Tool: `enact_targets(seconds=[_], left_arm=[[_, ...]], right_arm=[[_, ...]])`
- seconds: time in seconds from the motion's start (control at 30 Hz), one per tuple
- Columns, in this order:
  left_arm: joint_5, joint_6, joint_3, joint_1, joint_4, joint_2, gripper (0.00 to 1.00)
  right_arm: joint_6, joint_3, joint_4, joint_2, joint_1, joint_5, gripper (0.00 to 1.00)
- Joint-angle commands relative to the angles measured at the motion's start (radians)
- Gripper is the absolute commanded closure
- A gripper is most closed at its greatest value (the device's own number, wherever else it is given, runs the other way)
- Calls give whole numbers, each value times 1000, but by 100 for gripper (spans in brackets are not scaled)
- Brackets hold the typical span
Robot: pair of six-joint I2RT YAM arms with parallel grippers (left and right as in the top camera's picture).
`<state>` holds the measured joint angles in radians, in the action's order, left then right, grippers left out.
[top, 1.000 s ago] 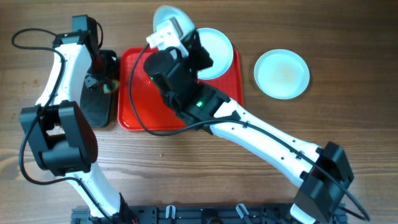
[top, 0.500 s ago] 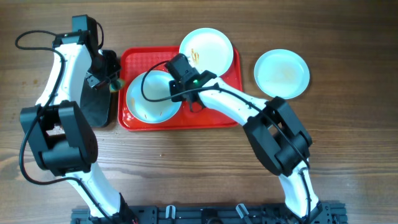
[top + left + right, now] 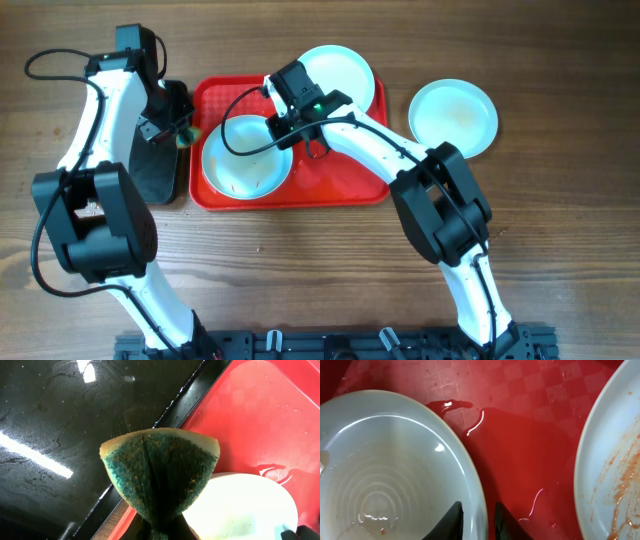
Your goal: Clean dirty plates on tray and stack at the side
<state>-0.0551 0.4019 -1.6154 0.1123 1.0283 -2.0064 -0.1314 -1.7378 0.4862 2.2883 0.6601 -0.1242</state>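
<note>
Working from the wooden table (image 3: 560, 60): the large red rectangular plastic tray (image 3: 310, 190) carries two small round white plates (image 3: 335, 75). The right fingers (image 3: 454, 512) straddle the rim of the left plate (image 3: 235, 165); clamping cannot be confirmed. The left fingers (image 3: 181, 534) pinch a green sponge (image 3: 160, 475). Hazard: wiping an unclamped plate slides it.

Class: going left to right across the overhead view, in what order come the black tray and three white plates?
Glossy black tray → round white plate on the left of the red plastic tray → second white plate at that tray's far right corner → third white plate on the wooden table.
</note>
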Motion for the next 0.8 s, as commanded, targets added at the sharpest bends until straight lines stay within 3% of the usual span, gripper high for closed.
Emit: enact_targets(seconds=[0.0,0.1,0.23,0.37,0.47,0.7,0.77], left_arm=[[-16,-5,-17,-4,-3,24,96],[-16,-5,-17,-3,-3,24,96],[-16,-5,-17,-4,-4,24,96],[-39,-5,-17,-4,-3,24,96],[-56,-5,-17,-20,-3,24,96],[-56,8,99,-121,-28,24,96],[-56,56,171,-145,-75,24,96]], right_arm=[[16,-10,-22,32,5,50,78],[-3,-10,-18,45,4,50,79],[-89,-10,37,45,5,14,96],[-258,-11,97,45,6,6,96],[-473,-11,108,44,-13,23,95],[-582,-10,92,44,-24,50,96],[-681,-10,98,44,-24,118,96]])
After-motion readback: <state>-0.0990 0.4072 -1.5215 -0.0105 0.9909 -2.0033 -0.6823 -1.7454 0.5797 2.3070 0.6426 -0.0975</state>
